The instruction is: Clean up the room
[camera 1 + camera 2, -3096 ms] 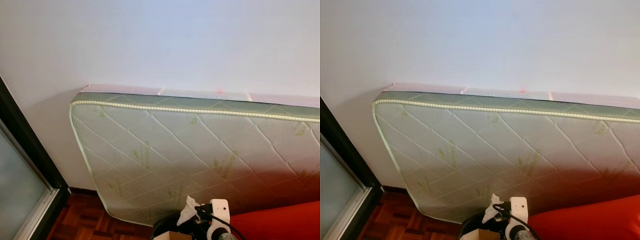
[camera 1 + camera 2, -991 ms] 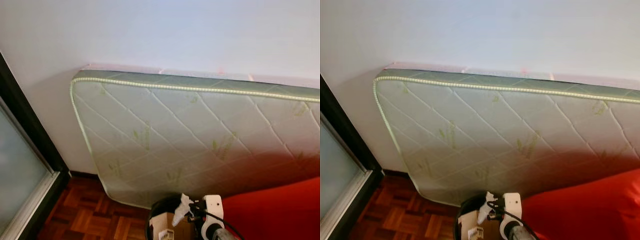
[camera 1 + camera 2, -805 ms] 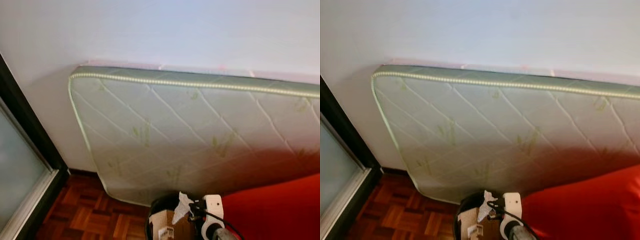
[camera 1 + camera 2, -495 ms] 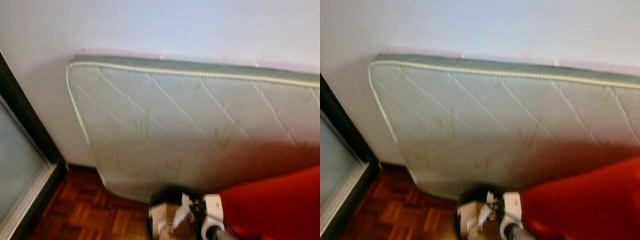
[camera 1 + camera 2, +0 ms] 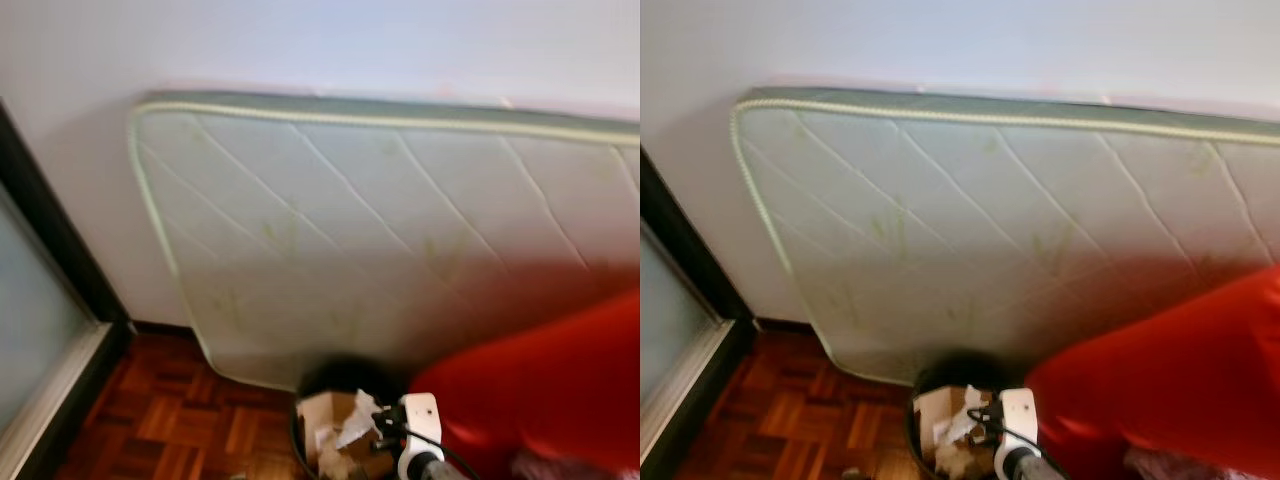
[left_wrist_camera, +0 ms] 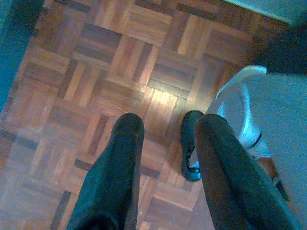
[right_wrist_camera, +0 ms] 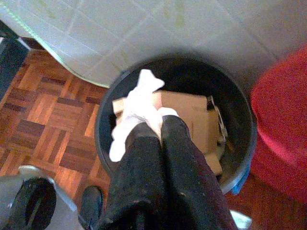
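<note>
My right gripper [image 7: 156,125] is shut on a crumpled white tissue [image 7: 136,110], held just above the mouth of a round black bin [image 7: 242,120]. The tissue [image 5: 358,425] and the bin [image 5: 300,440] also sit at the bottom centre of the left eye view, with the right wrist's white housing [image 5: 418,420] beside them. A brown cardboard box [image 7: 192,117] lies inside the bin. My left gripper [image 6: 165,143] hangs open over the parquet floor [image 6: 96,72], its fingers holding nothing.
A quilted pale green mattress [image 5: 380,220] leans on the white wall behind the bin. A red beanbag [image 5: 540,380] presses against the bin's right side. A dark-framed glass door [image 5: 40,330] stands at the left. My own black foot [image 6: 192,143] rests on the floor.
The camera has tilted down and come nearer, so the bin, box and beanbag show more. The tissue stays gripped, now over the bin's opening.
</note>
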